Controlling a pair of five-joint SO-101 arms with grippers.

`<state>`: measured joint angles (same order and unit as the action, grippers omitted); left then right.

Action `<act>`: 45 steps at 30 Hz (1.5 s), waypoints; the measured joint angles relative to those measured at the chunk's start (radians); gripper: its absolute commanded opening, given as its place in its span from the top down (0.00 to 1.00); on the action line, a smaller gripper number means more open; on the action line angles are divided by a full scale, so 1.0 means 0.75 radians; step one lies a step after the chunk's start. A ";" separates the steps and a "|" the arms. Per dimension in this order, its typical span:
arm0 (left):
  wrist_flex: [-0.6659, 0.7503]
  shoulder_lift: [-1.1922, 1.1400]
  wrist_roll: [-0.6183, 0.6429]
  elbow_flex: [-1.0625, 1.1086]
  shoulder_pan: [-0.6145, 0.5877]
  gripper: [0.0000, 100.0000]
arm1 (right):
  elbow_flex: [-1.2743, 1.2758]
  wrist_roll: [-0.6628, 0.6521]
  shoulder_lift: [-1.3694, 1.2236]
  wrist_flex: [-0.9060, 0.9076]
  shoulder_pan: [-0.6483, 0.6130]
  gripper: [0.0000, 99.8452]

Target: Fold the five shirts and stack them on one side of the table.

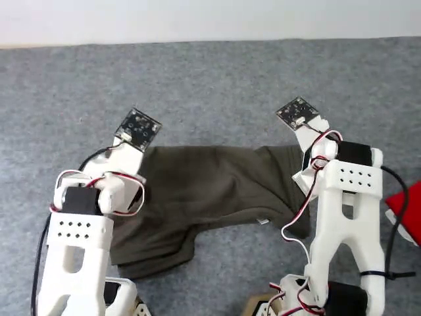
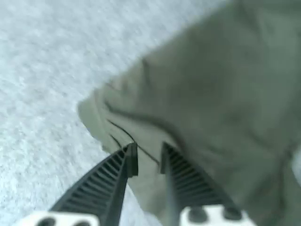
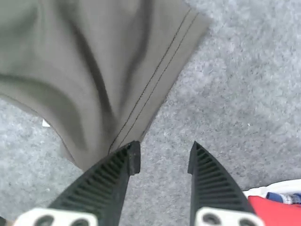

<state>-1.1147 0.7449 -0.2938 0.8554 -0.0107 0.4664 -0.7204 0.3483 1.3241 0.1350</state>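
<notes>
An olive-green shirt [image 1: 210, 191] lies mostly flat on the grey table between the two arms. My left gripper [image 1: 140, 150] is at the shirt's far left corner. In the left wrist view that gripper [image 2: 148, 160] stands open by a narrow gap over the stitched hem of the shirt [image 2: 211, 94]. My right gripper [image 1: 306, 150] is at the shirt's far right corner. It [image 3: 163, 157] is partly open over bare table, with one finger [image 3: 127, 162] right beside the hem of the shirt [image 3: 94, 70].
A red cloth [image 1: 406, 212] lies at the table's right edge, close to the right arm, and the red cloth [image 3: 277, 209] sits next to something white and blue. Grey table [image 1: 217, 85] stretches beyond the shirt.
</notes>
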 measured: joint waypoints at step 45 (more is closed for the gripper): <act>0.638 -0.389 0.258 0.303 -0.245 0.97 | -1.056 0.366 -1.328 -0.008 -0.225 0.99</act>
<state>-0.6360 0.4534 -0.1005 1.0825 -0.1949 -0.3253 -0.4457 -0.6475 1.3180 -0.0338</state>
